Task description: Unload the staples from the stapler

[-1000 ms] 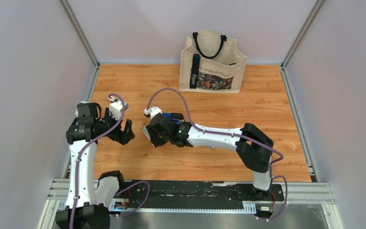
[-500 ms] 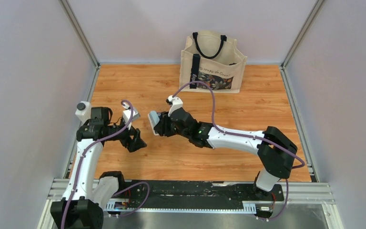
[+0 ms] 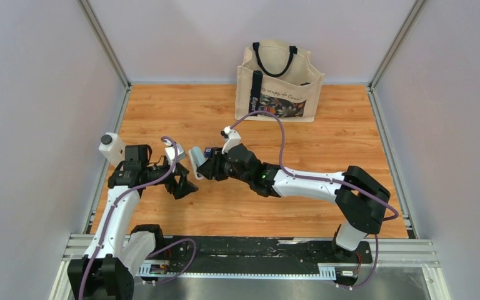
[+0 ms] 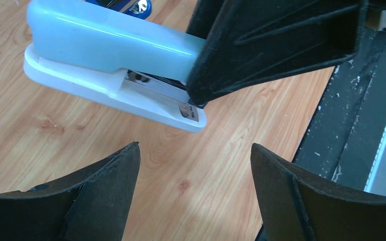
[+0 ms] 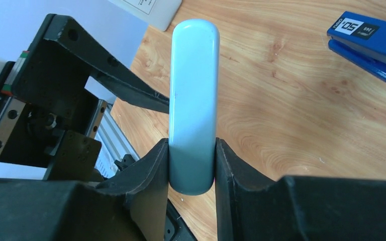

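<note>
While the right claw (image 5: pixel 192 173) is clamped on the rounded front end of a smooth, glossy pale grey-blue oblong tool (image 5: pixel 193 90), the tool juts straight out ahead of its matte black fingers. From the side, that tool has a white base and a silvery metal channel between the two halves. The stapler (image 5: pixel 367 42), slim, flat-sided and bright blue, lies on the wood-grain worktop (image 5: pixel 291 115) ahead and to the right of the right claw, apart from it. The left claw (image 4: pixel 196 196) is spread wide with nothing between its textured black fingers; the pale tool's free end hangs just ahead of its gap, not touching. Well beyond both claws stands a cream canvas tote bag (image 3: pixel 279 81) with black handles; its contents cannot be made out.
</note>
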Controlling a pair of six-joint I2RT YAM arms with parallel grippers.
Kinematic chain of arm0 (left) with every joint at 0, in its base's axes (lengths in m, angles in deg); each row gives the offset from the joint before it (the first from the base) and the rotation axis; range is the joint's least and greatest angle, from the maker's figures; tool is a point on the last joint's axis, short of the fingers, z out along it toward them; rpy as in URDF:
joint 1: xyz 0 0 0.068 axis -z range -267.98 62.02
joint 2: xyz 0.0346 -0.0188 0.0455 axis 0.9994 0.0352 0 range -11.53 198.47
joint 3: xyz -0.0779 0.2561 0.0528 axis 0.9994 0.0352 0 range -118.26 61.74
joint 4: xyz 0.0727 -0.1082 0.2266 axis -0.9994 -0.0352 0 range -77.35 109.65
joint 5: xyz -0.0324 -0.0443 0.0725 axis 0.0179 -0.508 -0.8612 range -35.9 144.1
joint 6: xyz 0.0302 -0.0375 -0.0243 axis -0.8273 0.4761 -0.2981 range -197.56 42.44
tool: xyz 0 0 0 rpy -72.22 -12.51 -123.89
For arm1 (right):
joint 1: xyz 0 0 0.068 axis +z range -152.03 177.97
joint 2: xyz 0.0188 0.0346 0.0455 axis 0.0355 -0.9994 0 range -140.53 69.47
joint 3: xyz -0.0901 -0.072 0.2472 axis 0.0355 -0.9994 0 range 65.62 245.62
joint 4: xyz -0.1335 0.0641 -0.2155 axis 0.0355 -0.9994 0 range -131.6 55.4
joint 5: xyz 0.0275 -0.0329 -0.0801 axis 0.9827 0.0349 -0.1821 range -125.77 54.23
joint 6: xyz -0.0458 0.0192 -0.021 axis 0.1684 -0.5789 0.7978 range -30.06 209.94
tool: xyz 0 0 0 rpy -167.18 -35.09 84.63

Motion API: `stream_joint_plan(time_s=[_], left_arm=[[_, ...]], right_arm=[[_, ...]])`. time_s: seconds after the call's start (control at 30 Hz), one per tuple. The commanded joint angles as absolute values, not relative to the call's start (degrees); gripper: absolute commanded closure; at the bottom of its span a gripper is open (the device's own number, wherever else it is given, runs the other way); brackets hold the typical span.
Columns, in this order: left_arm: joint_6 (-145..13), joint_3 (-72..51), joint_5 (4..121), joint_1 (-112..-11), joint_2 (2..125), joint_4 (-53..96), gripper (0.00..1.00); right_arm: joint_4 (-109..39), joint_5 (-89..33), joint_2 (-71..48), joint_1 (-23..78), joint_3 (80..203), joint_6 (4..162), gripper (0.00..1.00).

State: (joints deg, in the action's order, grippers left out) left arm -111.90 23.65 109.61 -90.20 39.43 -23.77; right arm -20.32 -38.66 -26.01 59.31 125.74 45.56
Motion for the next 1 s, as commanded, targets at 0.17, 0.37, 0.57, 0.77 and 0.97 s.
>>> stream_joint_plan(time_s=[0.17, 0.37, 0.57, 0.77, 0.97], left_arm=[[-104.7, 26.6, 109.7, -89.0, 38.3, -9.9, 0.12], [-106.7, 26.8, 108.8, -88.7, 39.1, -10.8, 0.33], [-110.9, 26.4, 108.9, -88.7, 39.1, -14.4, 0.58], [-111.7, 27.1, 107.8, -88.2, 37.1, -15.3, 0.67], [-115.3, 28.0, 102.8, -86.5, 35.0, -15.7, 0.78]], right_arm=[[-13.0, -37.3, -24.0, 61.0, 126.4, 43.0, 0.99], [-13.0, -37.5, -23.7, 61.9, 125.8, 42.9, 1.00], [-13.4, -37.4, -22.9, 62.0, 125.6, 43.1, 1.00], [-13.5, -36.8, -23.0, 62.0, 125.0, 43.2, 1.00], [-14.1, -36.6, -21.2, 62.0, 121.9, 44.1, 1.00]])
